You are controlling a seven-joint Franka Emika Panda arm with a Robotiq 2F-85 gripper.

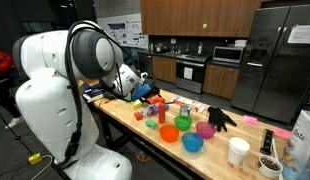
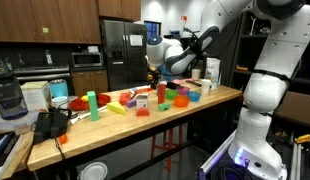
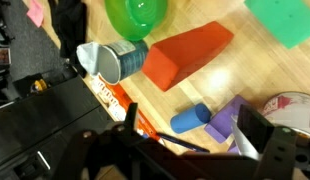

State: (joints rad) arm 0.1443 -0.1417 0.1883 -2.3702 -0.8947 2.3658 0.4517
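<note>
Gripper (image 3: 192, 142) wide open above blue block (image 3: 190, 118)

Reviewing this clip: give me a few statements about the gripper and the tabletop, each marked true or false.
1. The gripper is open, with nothing between its jaws. True.
2. A metal cup lies on its side beside the red wedge. True.
3. The blue cylinder stands upright. False: it lies on its side.
4. The table has a glass top. False: the top is wood.
</note>
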